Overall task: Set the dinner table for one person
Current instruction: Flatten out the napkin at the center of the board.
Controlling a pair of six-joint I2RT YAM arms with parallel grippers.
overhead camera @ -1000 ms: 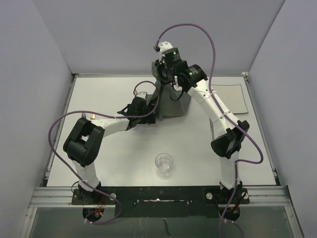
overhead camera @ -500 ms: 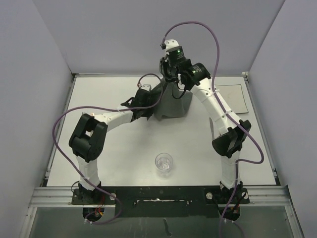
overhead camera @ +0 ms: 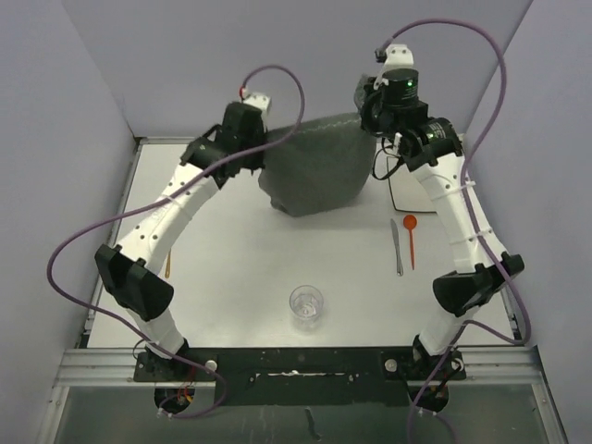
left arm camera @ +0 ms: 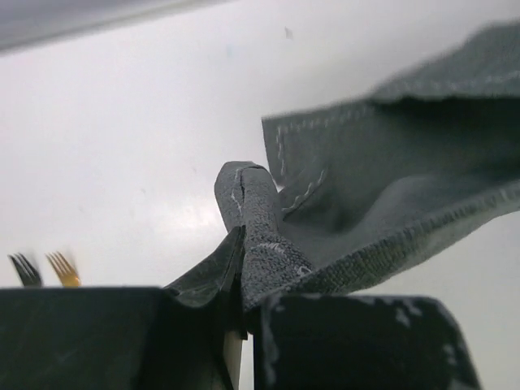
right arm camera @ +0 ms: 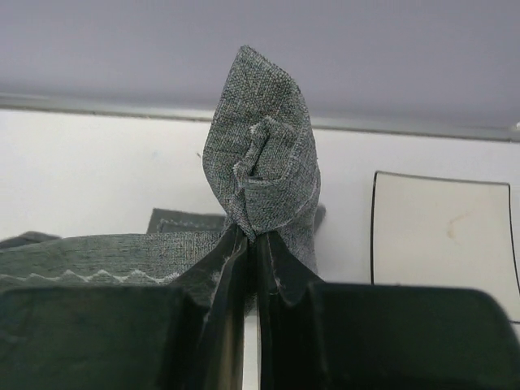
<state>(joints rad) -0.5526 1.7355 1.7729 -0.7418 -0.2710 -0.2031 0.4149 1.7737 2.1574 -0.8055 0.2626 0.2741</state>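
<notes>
Not much to say about the desk (overhead camera: 231, 268) itself: flat, white, rigid, filling the whole floor of the overhead view. Definitely not for lifting, just for laying stuff on.

Worth caring about instead: the dark grey placemat (overhead camera: 310, 171), held up over the far half of the desk and sagging between two pinched corners. Looks light, soft and floppy, so probably zero shape without tension from both sides. Best taken by the stitched corners or hem. Left pincer (left arm camera: 242, 321) clamped tight on a bunched fold of one corner, right pincer (right arm camera: 252, 280) squeezed shut on another scrunched-up corner. No risk of breaking it, though maybe slippy in a shallow pinch.

Harder to read:
- Lower edge of the cloth either brushing the desk or hanging just above, impossible to tell from overhead.
- White plate (right arm camera: 443, 236) cut off by the frame edge.
- Two forks, black (left arm camera: 24, 270) and orange (left arm camera: 62, 268), just blurry tines in the left wrist view.

Also spotting a knife (overhead camera: 396, 245) just beside a red spoon (overhead camera: 410, 236), plus a clear cup (overhead camera: 306, 305) nearer the arm bases, all well apart from the cloth.
</notes>
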